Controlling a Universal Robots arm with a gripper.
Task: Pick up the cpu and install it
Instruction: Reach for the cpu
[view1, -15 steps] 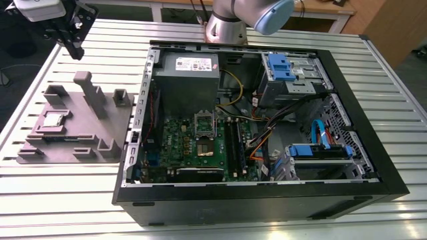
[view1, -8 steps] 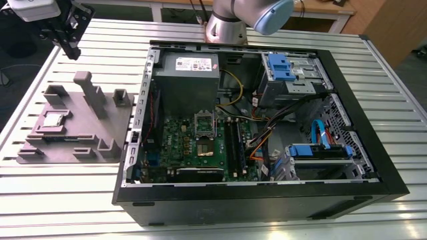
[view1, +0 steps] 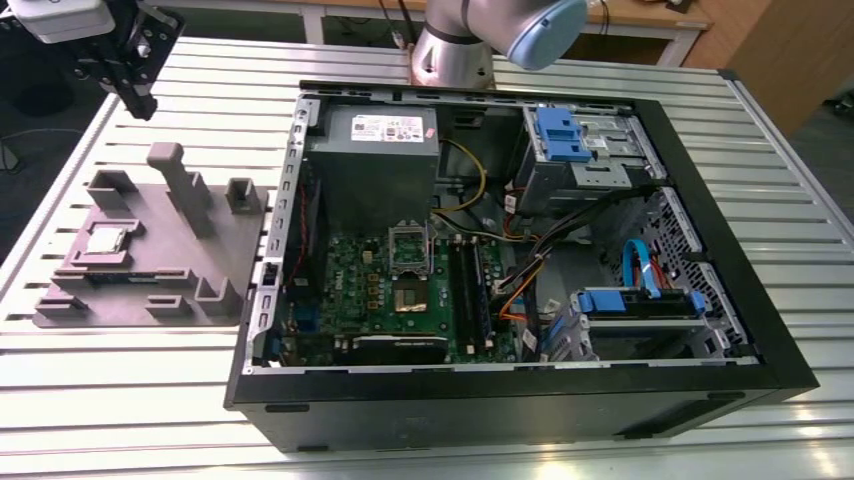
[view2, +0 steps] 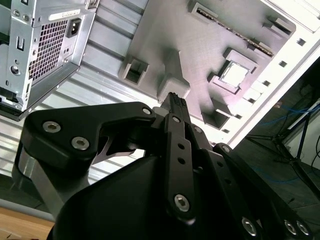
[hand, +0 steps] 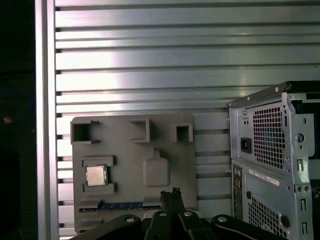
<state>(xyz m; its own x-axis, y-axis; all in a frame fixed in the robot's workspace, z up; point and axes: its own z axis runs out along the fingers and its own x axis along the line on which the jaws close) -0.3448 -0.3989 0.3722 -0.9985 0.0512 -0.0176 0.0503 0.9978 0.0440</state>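
The cpu (view1: 107, 240) is a small silvery square chip lying flat in a recess of the grey fixture plate (view1: 160, 280), at the exterior view's left. Both wrist views show the cpu too (view2: 234, 75) (hand: 95, 175). My gripper (view1: 138, 105) hangs in the air above the fixture, near its tall post and apart from the cpu. Its black fingers (hand: 171, 196) are shut together with nothing between them, which the second wrist view also shows of the gripper (view2: 175, 100). The metal-framed socket (view1: 410, 243) sits on the green board inside the open computer case (view1: 721, 330).
In the case are a grey metal box with a white label (view1: 380, 130), blue drive brackets (view1: 561, 135) and loose cables. The fixture has a tall post (view1: 180, 185) and several raised blocks. A memory strip (hand: 120, 205) lies along its edge. All rests on a slatted aluminium table (view1: 134, 400).
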